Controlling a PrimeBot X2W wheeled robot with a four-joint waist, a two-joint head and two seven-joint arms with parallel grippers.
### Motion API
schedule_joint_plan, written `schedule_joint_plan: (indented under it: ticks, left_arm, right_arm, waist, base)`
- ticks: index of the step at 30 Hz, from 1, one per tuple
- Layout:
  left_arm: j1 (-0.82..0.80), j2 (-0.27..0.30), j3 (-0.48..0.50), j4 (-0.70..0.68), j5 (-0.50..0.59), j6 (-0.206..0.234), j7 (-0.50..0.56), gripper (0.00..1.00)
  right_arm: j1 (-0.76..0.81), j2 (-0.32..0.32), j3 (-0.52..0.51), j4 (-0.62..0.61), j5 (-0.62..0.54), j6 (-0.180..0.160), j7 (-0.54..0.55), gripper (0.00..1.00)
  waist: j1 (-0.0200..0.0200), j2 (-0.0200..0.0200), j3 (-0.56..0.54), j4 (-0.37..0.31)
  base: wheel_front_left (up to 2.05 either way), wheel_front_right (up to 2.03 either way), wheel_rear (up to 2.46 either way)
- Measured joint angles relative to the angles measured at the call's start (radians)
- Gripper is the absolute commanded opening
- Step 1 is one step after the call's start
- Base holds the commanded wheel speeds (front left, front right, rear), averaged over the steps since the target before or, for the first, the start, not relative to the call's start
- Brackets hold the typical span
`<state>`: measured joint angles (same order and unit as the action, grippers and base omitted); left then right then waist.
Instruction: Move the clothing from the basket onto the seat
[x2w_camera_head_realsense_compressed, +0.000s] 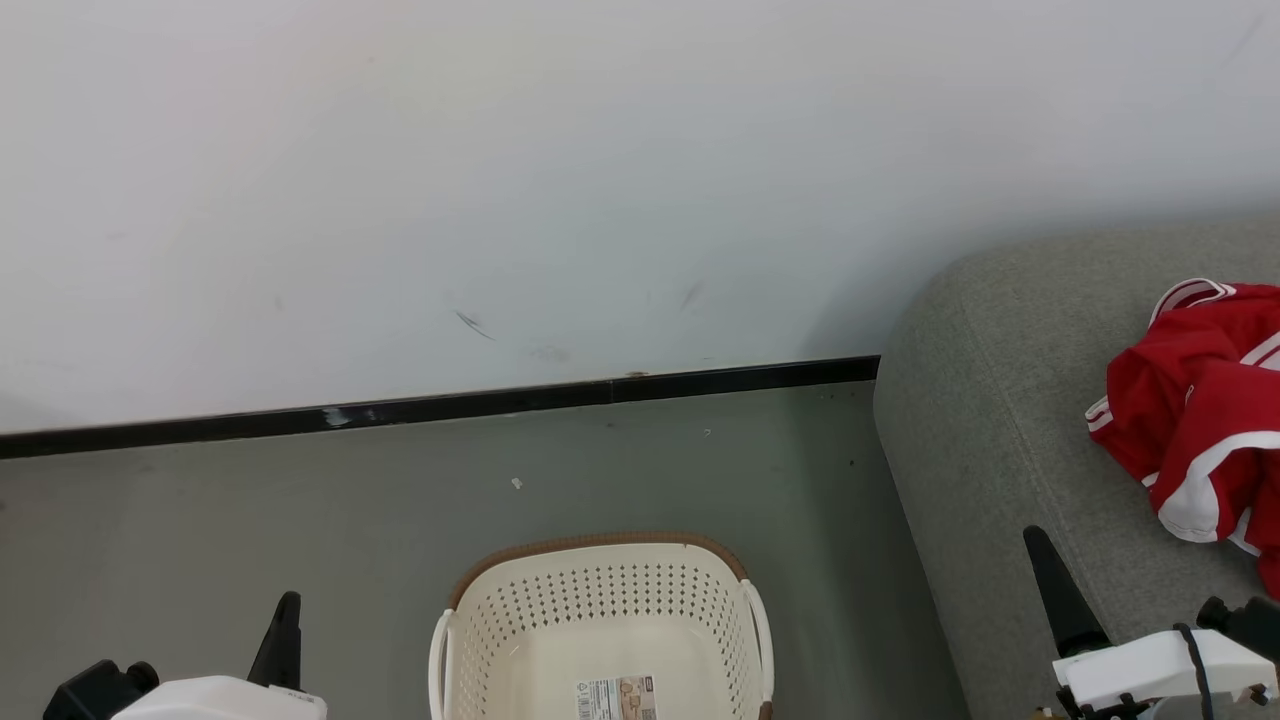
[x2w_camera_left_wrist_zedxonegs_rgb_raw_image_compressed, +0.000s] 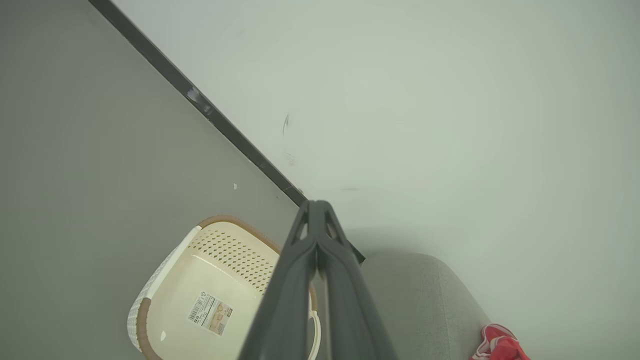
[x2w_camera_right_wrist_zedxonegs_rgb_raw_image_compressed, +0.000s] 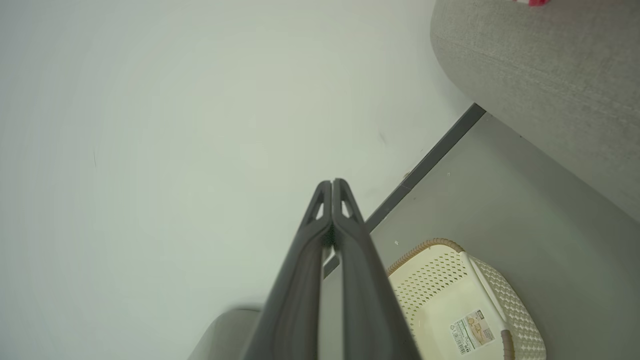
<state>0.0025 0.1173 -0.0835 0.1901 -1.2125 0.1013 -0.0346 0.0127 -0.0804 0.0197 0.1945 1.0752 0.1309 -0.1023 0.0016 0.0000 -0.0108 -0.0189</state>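
Crumpled red clothing (x2w_camera_head_realsense_compressed: 1195, 400) with white stripes lies on the seat (x2w_camera_head_realsense_compressed: 985, 450), apart from the right jaws; both jaws clenched, empty.

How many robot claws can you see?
2. The left gripper is at the lower left, beside the basket; the right gripper is at the lower right, by the seat. Both are shut.

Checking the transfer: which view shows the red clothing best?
The head view: the clothing lies bunched on the seat, white stripes clear. The left wrist view catches a corner; the right wrist view a sliver.
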Motion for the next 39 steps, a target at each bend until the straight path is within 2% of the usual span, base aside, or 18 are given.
schedule_joint_plan:
  ticks: [39]
  left_arm:
    - [-0.038,-0.08,0.153,0.013,-0.388,-0.167,0.134,0.0]
  right_arm:
    - [-0.068,-0.049,-0.012,0.056,0.634,0.0,0.098,0.0]
  waist:
    - [-0.0011,0.0,0.011,0.019]
  base:
    - [0.0,0.0,0.0]
